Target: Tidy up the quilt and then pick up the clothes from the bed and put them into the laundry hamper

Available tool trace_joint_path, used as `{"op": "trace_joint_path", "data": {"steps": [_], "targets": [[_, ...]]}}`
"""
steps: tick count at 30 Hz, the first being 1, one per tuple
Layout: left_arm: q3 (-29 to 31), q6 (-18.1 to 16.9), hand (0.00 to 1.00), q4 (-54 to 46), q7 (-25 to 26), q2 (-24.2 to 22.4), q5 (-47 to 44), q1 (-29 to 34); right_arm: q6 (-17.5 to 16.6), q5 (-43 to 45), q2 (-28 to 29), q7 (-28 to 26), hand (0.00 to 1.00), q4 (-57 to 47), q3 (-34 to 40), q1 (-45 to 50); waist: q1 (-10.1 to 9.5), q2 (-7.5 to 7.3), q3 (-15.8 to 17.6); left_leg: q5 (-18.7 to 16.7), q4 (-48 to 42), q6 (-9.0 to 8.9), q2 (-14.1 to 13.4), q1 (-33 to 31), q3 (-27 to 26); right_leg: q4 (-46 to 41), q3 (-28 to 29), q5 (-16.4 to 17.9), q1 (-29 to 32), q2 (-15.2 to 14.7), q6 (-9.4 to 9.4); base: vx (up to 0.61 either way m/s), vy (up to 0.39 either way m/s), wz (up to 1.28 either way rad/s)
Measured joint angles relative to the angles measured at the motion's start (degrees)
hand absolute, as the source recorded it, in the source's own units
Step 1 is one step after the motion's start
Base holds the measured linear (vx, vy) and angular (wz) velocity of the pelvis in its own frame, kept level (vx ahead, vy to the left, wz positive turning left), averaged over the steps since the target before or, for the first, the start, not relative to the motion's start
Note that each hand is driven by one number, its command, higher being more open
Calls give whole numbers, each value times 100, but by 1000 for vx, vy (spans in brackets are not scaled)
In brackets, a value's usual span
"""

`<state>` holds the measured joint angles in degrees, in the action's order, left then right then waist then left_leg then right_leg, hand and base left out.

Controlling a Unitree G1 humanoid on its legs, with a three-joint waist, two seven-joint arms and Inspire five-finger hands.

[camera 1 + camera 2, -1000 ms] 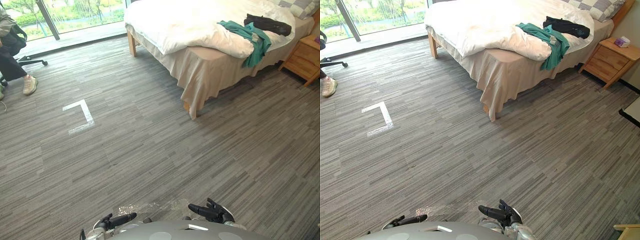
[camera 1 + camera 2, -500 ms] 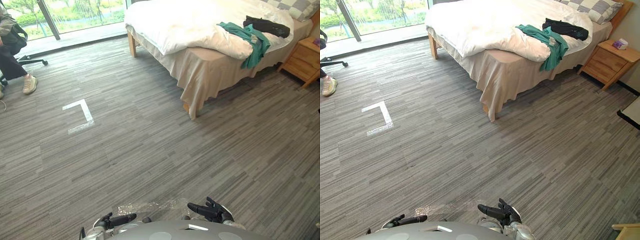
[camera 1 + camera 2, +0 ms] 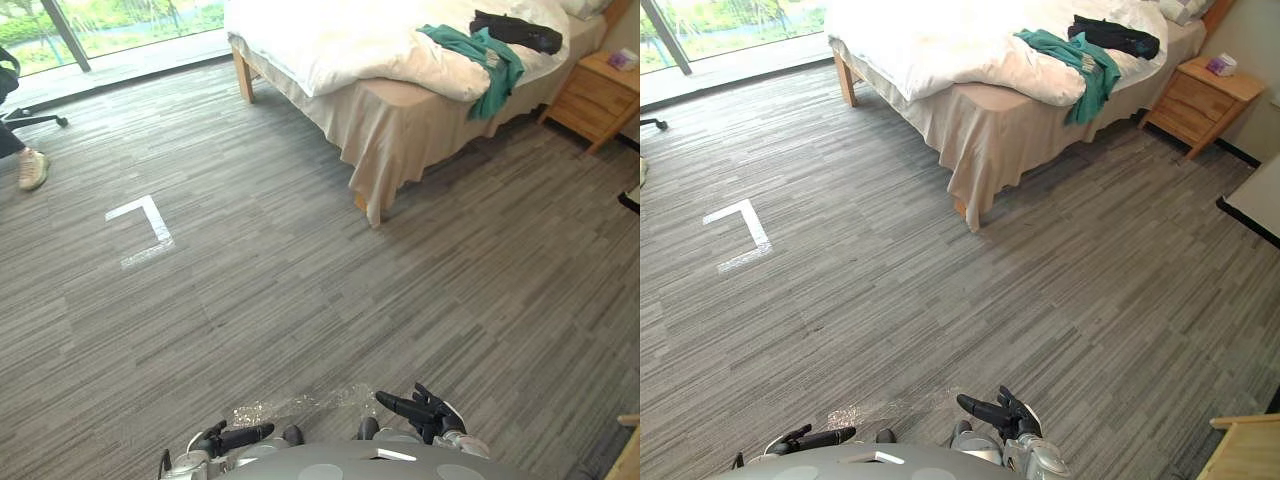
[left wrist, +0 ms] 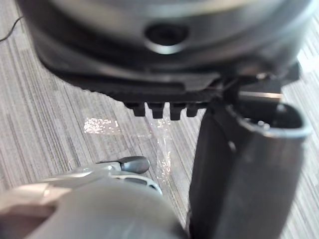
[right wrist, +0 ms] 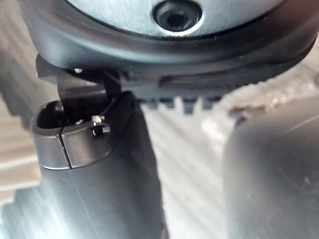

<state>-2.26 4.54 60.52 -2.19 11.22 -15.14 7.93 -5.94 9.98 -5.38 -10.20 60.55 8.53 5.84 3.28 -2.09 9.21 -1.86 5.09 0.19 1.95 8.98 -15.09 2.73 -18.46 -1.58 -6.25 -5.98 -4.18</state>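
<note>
Grey floor (image 3: 300, 300) separates you from the bed (image 3: 400, 130) at upper right, its quilt (image 3: 330, 40) rumpled, clothes (image 3: 465, 42) lying on top. Left robot hand (image 3: 240, 438) and right robot hand (image 3: 425, 412), bottom centre, hang loose-fingered and empty. Approach step, I judge: walk to the bedside first.

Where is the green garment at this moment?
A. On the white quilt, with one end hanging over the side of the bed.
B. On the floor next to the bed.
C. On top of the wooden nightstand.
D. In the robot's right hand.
A: the green garment lies on the white quilt, next to the black garment, and its end droops over the side of the bed.
</note>
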Motion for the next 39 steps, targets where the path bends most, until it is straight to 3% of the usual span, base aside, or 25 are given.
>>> {"op": "trace_joint_path", "data": {"steps": [4, 6, 7, 9, 12, 13, 15, 17, 18, 19, 20, 21, 23, 24, 25, 26, 27, 29, 30, 33, 34, 36, 37, 38, 39], "targets": [[-169, 12, 100, 19, -77, 16, 5, -201, 31, 54, -91, 242, 100, -77, 117, -115, 3, 104, 281, 4, -29, 94, -150, -28, -446, -1747, -67, 348, 1023, -158, 47, 17, 30, -56], [-253, 55, 100, 72, -75, 78, 2, -403, 63, 258, -41, 401, 100, -66, 306, -185, 30, 70, 587, -17, -36, 113, -189, 205, -714, -3192, -756, 539, 1570, -570, 209, -11, 36, -57], [-251, 57, 100, 77, -67, 98, 1, -413, 55, 370, 16, 410, 100, -70, 381, -186, 45, 72, 668, -65, -57, 79, -192, 282, -733, -3349, -858, 597, 1621, -656, 242, 26, -18, -51], [-251, 64, 100, 105, -53, 152, 5, -511, 115, 535, 126, 422, 100, -83, 549, -190, 145, 10, 762, -514, -627, -90, -459, 271, -829, -3153, -938, 699, 1604, -650, 209, 106, -124, -38], [-380, 70, 100, 189, -50, 123, 33, -696, 196, 860, 136, 388, 100, -249, 667, -108, 222, 179, 893, -827, -1007, -301, -882, 255, -857, -2377, -1012, 628, 1683, -543, 153, 172, -191, -15], [-386, 74, 100, 186, -44, 94, 40, -741, 207, 954, 143, 342, 100, -339, 717, -67, 265, 232, 920, -874, -1008, -415, -1054, 287, -864, -1778, -1020, 467, 1783, -557, -56, 275, -274, -8], [-361, 91, 100, 181, -43, 107, 88, -736, 217, 1090, 219, 284, 100, -415, 824, -33, 300, 204, 945, -941, -999, -694, -1216, 432, -884, -1066, -1086, 69, 1928, -748, -245, 347, -341, -12], [-354, 190, 100, 184, -48, 182, 237, -727, 184, 1079, 327, 202, 100, -453, 1033, -4, 301, 54, 979, -1148, -1153, -1185, -1407, 835, -1045, -888, -1214, -102, 1931, -1125, -313, 418, -437, -19], [-355, 207, 100, 193, -40, 142, 249, -731, 173, 1080, 305, 182, 100, -458, 1090, -33, 301, 104, 1012, -1221, -1212, -1268, -1562, 982, -1134, -1188, -1284, -505, 1967, -1136, -135, 454, -485, -26], [-360, 208, 100, 185, -66, 34, 254, -689, 94, 1074, 223, 131, 100, -514, 1168, -53, 347, 394, 1007, -1209, -1253, -1356, -1858, 1157, -1268, -2141, -1328, -384, 2247, -1081, 188, 448, -452, -29], [-344, 199, 100, 175, -116, -57, 268, -689, 57, 1066, 121, 119, 100, -496, 1221, -123, 357, 493, 953, -1073, -1514, -1364, -2092, 1134, -1350, -3051, -1244, 255, 2591, -1085, 618, 436, -448, -30], [-326, 196, 100, 156, -162, -63, 274, -702, 62, 1053, 86, 138, 100, -454, 1228, -178, 358, 504, 957, -959, -1726, -1272, -2204, 1101, -1340, -3368, -1221, 537, 2680, -1082, 674, 474, -475, -33], [-205, 199, 100, 90, -122, -150, 270, -726, 79, 766, 29, 220, 100, -391, 1239, -232, 334, 596, 884, -80, -2699, -896, -2690, 772, -1093, -3863, -1223, 1327, 2668, -818, 894, 697, -583, -36], [-115, 165, 100, 81, -45, -196, 269, -722, 75, 639, 12, 233, 100, -386, 1227, -239, 325, 649, 867, 253, -3068, -763, -2836, 605, -971, -3799, -1172, 1450, 2597, -638, 896, 729, -541, -58], [154, 11, 100, 64, 40, -285, 186, -724, 64, 474, -42, 248, 100, -279, 1159, -300, 271, 713, 853, 370, -4183, -868, -2933, 44, -268, -3473, -1065, 1525, 2379, -204, 966, 345, -256, -66], [276, -54, 100, 66, 57, -332, 149, -724, 59, 344, -80, 251, 100, -146, 1120, -377, 265, 767, 840, 100, -4932, -1050, -2817, -313, 235, -3185, -962, 1507, 2208, 61, 975, 552, -309, -107], [414, -102, 100, 79, 96, -390, 134, -718, 72, 122, -183, 244, 100, 124, 1102, -510, 203, 844, 866, -481, -6036, -1189, -2421, -815, 826, -2603, -711, 1407, 1702, 484, 1046, 437, -172, -106], [549, -210, 100, -98, 5, -370, -30, -693, 45, -74, -217, 208, 100, 407, 1101, -445, 0, 654, 1023, -1199, -6566, -1041, -1585, -1478, 1251, -1816, -438, 1292, 636, 834, 1129, 672, -208, -109], [587, -337, 100, -303, -39, -372, -13, -683, 32, -64, -216, 172, 100, 450, 1125, -416, -95, 515, 1112, -1333, -6255, -865, -1147, -1902, 1154, -1610, -271, 1300, 240, 865, 1113, 674, -165, -91], [895, -471, 100, -536, -169, -479, 16, -689, 11, -43, -187, 103, 100, 184, 1123, -353, -186, 408, 1177, -1285, -4811, -468, -649, -2661, 489, -1052, 186, 1376, -441, 880, 973, 577, -64, -95], [1015, -473, 100, -542, -195, -544, 31, -677, 5, -33, -171, 53, 100, -117, 1082, -237, -181, 451, 1161, -957, -3716, -214, -581, -2800, -6, -754, 385, 1426, -793, 911, 886, 602, 55, -80], [1008, -466, 100, -526, -182, -564, 39, -649, -38, 7, -168, -1, 100, -354, 1039, -4, -169, 553, 1098, -342, -2070, -37, -497, -2778, -571, -318, 559, 1539, -1429, 1009, 702, 635, 119, -60], [999, -468, 100, -486, -186, -585, 29, -629, -56, 57, -167, -39, 100, -391, 965, 128, -181, 645, 1037, -193, -1652, 73, -520, -2869, -736, -121, 656, 1661, -1844, 1124, 573, 715, 183, -40], [997, -467, 100, -486, -201, -569, -2, -666, -53, 71, -110, -44, 100, -340, 851, 181, -235, 636, 987, 494, -1985, 616, -496, -2898, -764, -160, 765, 1765, -2089, 1086, 462, 752, 187, -27], [947, -467, 100, -483, -200, -563, 3, -708, -53, 77, -84, -43, 100, -316, 787, 166, -220, 541, 939, 668, -2030, 728, -449, -2890, -851, -296, 752, 1769, -2073, 993, 455, 803, 204, -2]]}}
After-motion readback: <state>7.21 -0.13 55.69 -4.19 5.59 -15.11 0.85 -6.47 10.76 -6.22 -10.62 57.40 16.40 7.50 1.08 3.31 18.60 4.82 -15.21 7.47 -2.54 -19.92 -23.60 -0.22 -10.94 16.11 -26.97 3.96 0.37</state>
